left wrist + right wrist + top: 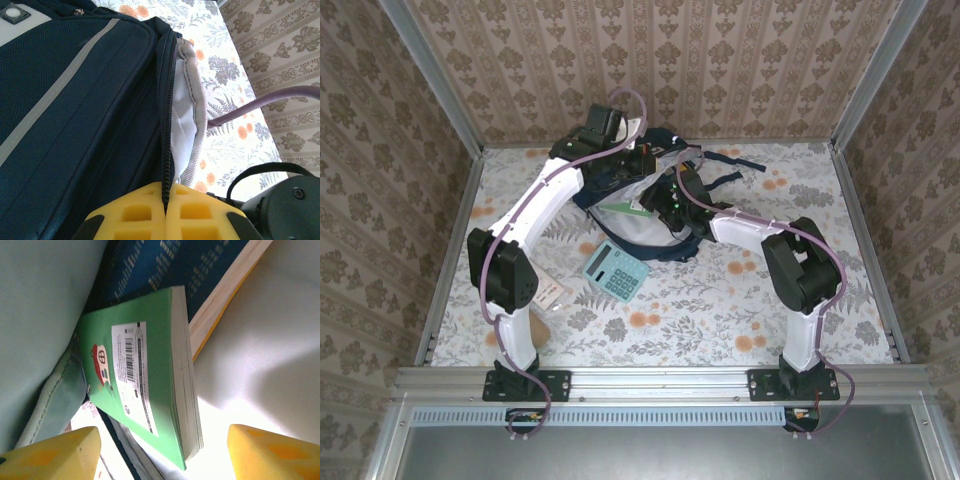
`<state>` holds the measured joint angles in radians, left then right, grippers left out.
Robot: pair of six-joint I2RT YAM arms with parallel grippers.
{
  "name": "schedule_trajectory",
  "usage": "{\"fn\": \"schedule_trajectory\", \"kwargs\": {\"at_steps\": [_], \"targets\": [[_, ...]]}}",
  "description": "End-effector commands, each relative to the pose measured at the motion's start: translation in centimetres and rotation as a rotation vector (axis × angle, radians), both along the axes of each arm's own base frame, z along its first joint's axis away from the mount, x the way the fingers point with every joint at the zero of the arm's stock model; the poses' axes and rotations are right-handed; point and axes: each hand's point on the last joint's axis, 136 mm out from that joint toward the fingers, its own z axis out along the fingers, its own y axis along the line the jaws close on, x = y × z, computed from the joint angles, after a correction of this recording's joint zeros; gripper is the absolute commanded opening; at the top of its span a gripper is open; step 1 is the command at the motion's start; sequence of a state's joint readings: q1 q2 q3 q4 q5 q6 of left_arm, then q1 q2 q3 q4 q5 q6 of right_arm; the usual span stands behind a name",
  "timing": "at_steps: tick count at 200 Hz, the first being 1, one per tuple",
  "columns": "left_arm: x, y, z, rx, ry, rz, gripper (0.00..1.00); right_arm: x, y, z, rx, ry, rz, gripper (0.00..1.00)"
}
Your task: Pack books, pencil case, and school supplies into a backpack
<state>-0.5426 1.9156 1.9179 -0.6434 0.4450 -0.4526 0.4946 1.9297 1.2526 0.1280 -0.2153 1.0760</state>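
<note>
The navy backpack (620, 185) lies at the back middle of the table, its mouth held open and the pale lining (645, 225) showing. My left gripper (165, 202) is shut on the backpack's black zipper edge (167, 125); from above the left gripper (638, 160) is at the bag's far rim. My right gripper (167, 460) is open inside the bag, its yellow fingers (60, 455) wide apart and clear of a green book (145, 375). A dark blue book (200, 265) lies behind it. The teal calculator (615, 271) lies in front of the bag. The tan pencil case (536, 332) peeks out by the left arm's base.
A small white card (552, 295) lies left of the calculator. Dark backpack straps (725, 165) trail to the right of the bag. Metal rails edge the table on the left, right and front. Open tabletop lies at the front right.
</note>
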Motion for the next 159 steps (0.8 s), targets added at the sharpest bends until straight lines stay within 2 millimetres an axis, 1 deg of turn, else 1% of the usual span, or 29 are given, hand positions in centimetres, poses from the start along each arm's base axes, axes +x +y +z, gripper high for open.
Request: {"fn": "schedule_trajectory", "kwargs": {"at_steps": [1, 18, 36, 47, 53, 59, 66, 74, 79, 99, 106, 122, 141, 159], "targets": [[-1.1, -0.3, 5.4, -0.092, -0.100, -0.022, 0.00, -0.3, 1.0, -1.4, 0.034, 0.032, 0.069, 0.68], [-1.2, -0.3, 5.4, -0.090, -0.098, -0.021, 0.00, 0.2, 1.4, -1.6, 0.050, 0.031, 0.070, 0.66], [-1.2, -0.2, 5.4, -0.087, -0.099, -0.020, 0.00, 0.7, 1.8, -1.8, 0.061, 0.024, 0.080, 0.60], [-1.2, -0.1, 5.4, -0.085, -0.098, -0.018, 0.00, 1.0, 2.1, -1.9, 0.074, 0.023, 0.083, 0.54], [-1.2, -0.1, 5.5, -0.084, -0.100, -0.018, 0.00, 1.1, 2.2, -1.9, 0.081, 0.022, 0.083, 0.53], [-1.2, -0.1, 5.4, -0.083, -0.099, -0.016, 0.00, 1.3, 2.2, -1.8, 0.087, 0.015, 0.079, 0.52], [-1.1, 0.0, 5.4, -0.081, -0.099, -0.016, 0.00, 1.4, 2.2, -1.7, 0.092, 0.000, 0.076, 0.47], [-1.2, 0.0, 5.5, -0.082, -0.101, -0.016, 0.00, 1.6, 2.2, -1.4, 0.100, -0.017, 0.073, 0.43], [-1.2, 0.0, 5.4, -0.081, -0.099, -0.016, 0.00, 1.7, 2.1, -1.2, 0.106, -0.026, 0.071, 0.40], [-1.1, 0.1, 5.5, -0.080, -0.102, -0.014, 0.00, 1.8, 2.0, -0.6, 0.140, -0.054, 0.071, 0.15], [-1.1, 0.1, 5.5, -0.080, -0.102, -0.014, 0.00, 1.8, 1.9, -0.4, 0.145, -0.057, 0.065, 0.09], [-1.1, 0.1, 5.5, -0.081, -0.102, -0.015, 0.00, 1.6, 1.5, 0.1, 0.150, -0.070, 0.054, 0.07], [-1.0, 0.1, 5.6, -0.082, -0.105, -0.013, 0.00, 1.2, 0.7, 1.0, 0.157, -0.095, 0.032, 0.00], [-1.0, 0.2, 5.8, -0.085, -0.110, -0.007, 0.00, 1.1, -0.7, 2.0, 0.169, -0.133, -0.019, 0.00]]}}
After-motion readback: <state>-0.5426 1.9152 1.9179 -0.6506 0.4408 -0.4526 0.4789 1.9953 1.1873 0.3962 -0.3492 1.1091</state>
